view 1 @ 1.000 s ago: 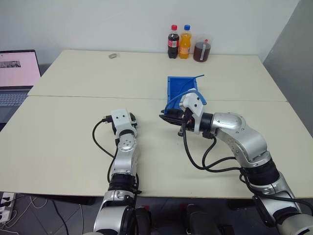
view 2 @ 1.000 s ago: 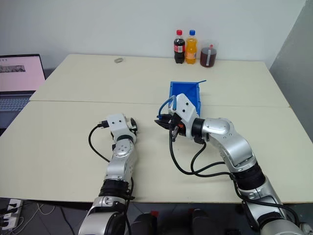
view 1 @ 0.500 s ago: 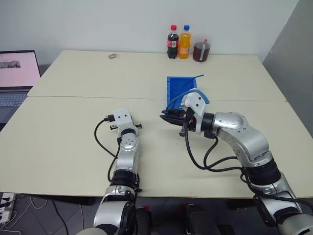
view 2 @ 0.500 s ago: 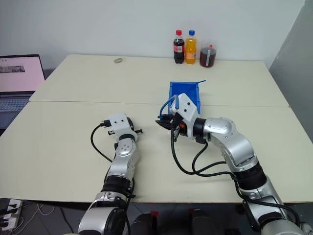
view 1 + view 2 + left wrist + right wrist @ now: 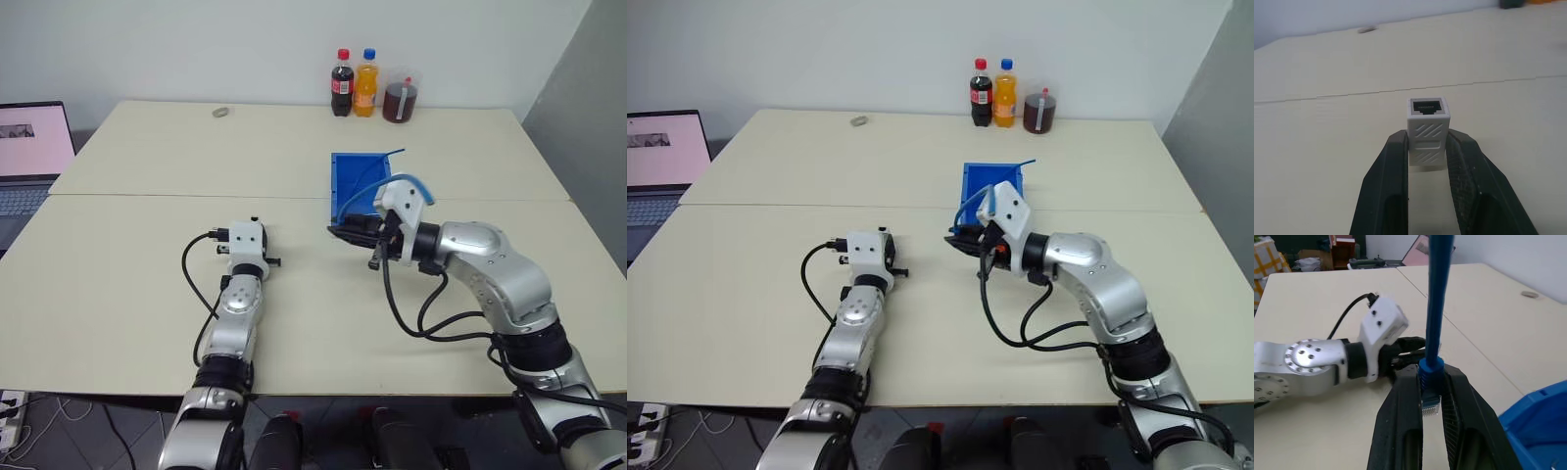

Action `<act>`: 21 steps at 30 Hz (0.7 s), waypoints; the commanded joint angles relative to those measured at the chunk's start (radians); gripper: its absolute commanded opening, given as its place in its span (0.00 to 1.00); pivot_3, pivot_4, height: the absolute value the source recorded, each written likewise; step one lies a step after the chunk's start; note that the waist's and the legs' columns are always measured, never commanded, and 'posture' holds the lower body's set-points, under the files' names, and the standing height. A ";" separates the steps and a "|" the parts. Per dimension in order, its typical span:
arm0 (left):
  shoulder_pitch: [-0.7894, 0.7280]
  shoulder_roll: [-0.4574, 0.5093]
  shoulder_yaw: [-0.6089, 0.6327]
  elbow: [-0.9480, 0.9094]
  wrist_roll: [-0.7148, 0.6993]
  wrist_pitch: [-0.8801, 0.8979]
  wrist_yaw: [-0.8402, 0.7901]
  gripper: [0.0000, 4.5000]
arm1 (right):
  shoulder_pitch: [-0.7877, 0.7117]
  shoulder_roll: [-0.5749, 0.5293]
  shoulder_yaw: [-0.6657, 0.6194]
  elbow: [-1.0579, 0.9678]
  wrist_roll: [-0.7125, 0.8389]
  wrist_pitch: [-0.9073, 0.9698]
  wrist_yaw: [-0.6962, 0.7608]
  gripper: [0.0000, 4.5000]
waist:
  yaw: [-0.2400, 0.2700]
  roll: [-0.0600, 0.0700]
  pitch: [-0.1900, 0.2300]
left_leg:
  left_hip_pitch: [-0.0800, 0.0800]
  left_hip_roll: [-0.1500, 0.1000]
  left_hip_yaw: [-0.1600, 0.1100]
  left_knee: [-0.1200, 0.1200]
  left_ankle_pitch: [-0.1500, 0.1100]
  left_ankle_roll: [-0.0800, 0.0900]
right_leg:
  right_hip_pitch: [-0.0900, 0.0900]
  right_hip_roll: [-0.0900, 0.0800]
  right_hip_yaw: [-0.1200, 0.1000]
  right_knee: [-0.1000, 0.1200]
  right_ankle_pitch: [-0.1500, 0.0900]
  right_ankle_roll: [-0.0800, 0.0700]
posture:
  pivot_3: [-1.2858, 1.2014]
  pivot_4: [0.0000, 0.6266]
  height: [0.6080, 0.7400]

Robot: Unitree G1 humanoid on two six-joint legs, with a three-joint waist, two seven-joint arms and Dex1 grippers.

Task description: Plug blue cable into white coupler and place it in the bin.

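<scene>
— Gripping anything, those two?
— Left gripper (image 5: 1426,147) pinches the white coupler (image 5: 1426,128) mid-tabletop; right gripper (image 5: 1429,382) clamps the blue cable (image 5: 1437,308) by its plug, at the bin's near side.

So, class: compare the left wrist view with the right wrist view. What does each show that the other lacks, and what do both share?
Left wrist view alone: the white coupler clamped between the left gripper's fingers, its open socket in view.

Right wrist view alone: the blue cable, its plug pinched in the right gripper, and a corner of the bin.

Both: the beige table.
</scene>
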State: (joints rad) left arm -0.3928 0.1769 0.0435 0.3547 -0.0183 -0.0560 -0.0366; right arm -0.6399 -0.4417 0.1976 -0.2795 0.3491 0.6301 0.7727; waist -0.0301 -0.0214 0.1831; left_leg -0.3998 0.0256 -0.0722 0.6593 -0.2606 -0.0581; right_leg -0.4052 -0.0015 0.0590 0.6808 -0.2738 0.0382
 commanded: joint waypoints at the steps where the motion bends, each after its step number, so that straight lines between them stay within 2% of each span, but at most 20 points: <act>1: 0.059 0.054 -0.018 -0.160 -0.078 0.004 -0.183 0.17 | 0.021 -0.029 -0.027 -0.030 0.016 -0.030 0.035 0.05 | 0.000 0.000 0.000 | 0.000 0.000 0.000 0.000 0.000 0.000 | 0.000 0.000 0.000 0.000 0.000 0.000 | 0.52 0.24 1.00; 5: 0.149 0.129 -0.086 -0.278 -0.128 -0.051 -0.409 0.17 | 0.053 -0.061 -0.029 -0.025 0.012 -0.070 0.072 0.05 | -0.001 0.000 0.000 | 0.001 0.000 0.000 0.000 0.000 0.000 | 0.000 0.000 0.001 0.001 0.000 0.000 | 0.52 0.24 1.00; 7: 0.180 0.153 -0.131 -0.335 -0.184 -0.037 -0.535 0.17 | 0.074 -0.067 -0.032 -0.022 0.028 -0.088 0.096 0.05 | 0.002 0.000 0.000 | 0.000 0.000 0.001 0.000 0.000 0.000 | 0.000 0.000 0.000 0.000 0.000 0.000 | 0.52 0.24 1.00; 13: 0.203 0.205 -0.231 -0.400 -0.258 0.022 -0.779 0.17 | 0.119 -0.067 -0.045 -0.004 0.074 -0.116 0.156 0.05 | 0.000 0.001 0.000 | 0.001 0.000 0.001 0.001 0.000 0.000 | 0.001 0.001 0.001 0.000 0.000 0.000 | 0.52 0.24 1.00; 21: 0.210 0.235 -0.290 -0.376 -0.281 0.058 -0.943 0.17 | 0.201 -0.062 -0.042 0.006 0.116 -0.144 0.222 0.05 | -0.002 0.001 0.000 | 0.001 0.001 0.001 0.000 0.000 0.001 | 0.001 0.002 0.001 0.000 0.000 0.000 | 0.52 0.24 1.00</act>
State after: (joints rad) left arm -0.1841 0.4069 -0.2430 -0.0077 -0.2814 0.0107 -0.9533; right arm -0.4436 -0.5026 0.1778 -0.2589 0.4375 0.5128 0.9693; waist -0.0319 -0.0207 0.1835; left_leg -0.3990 0.0267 -0.0712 0.6598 -0.2609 -0.0575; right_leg -0.4047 0.0005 0.0602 0.6807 -0.2740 0.0381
